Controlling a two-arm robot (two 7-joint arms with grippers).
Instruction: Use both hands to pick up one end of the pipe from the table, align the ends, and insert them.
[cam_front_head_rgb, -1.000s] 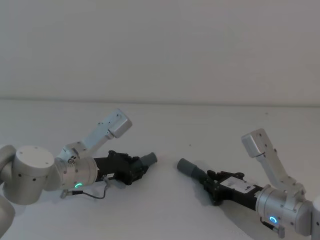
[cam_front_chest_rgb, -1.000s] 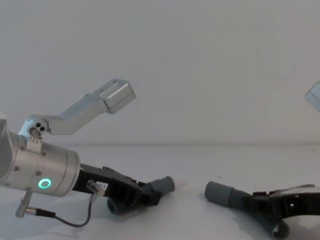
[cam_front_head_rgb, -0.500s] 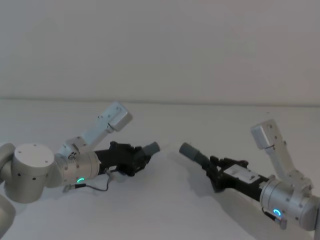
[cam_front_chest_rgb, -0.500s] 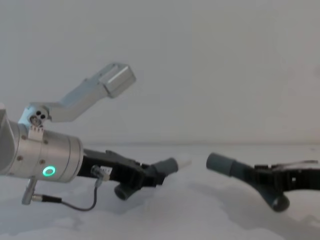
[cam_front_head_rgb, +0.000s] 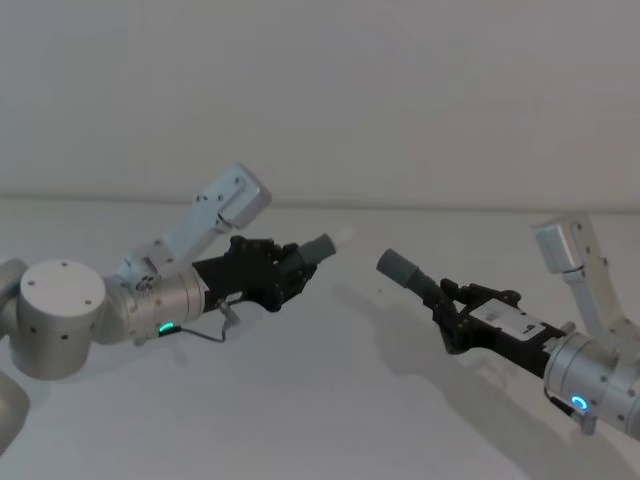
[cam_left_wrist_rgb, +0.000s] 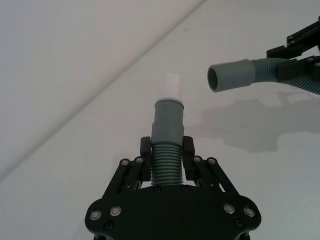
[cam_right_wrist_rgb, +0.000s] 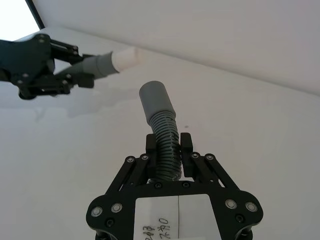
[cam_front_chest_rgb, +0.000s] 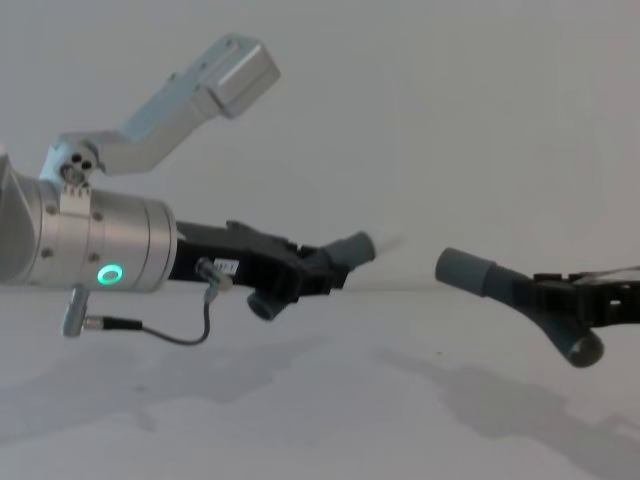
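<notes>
My left gripper (cam_front_head_rgb: 285, 270) is shut on the ribbed part of one dark grey pipe piece (cam_left_wrist_rgb: 167, 162). Its smooth cuff (cam_front_head_rgb: 318, 248) carries a white tip (cam_left_wrist_rgb: 172, 85) and points right. My right gripper (cam_front_head_rgb: 452, 305) is shut on the other corrugated pipe piece (cam_right_wrist_rgb: 166, 137), whose wider open cuff (cam_front_head_rgb: 400, 268) points left. Both pieces hang above the white table (cam_front_head_rgb: 300, 400), casting shadows on it. The two ends face each other with a gap between them, seen from the side in the chest view as left cuff (cam_front_chest_rgb: 355, 247) and right cuff (cam_front_chest_rgb: 465, 268).
A plain pale wall rises behind the table's far edge (cam_front_head_rgb: 420, 208). The ribbed tail of the right piece (cam_front_chest_rgb: 583, 350) curls down below the right gripper (cam_front_chest_rgb: 560, 295). A thin cable (cam_front_chest_rgb: 190, 335) loops under the left wrist.
Both arms have raised their pipe pieces off the table. The cuffs have moved up and away from me, still a gap apart.
</notes>
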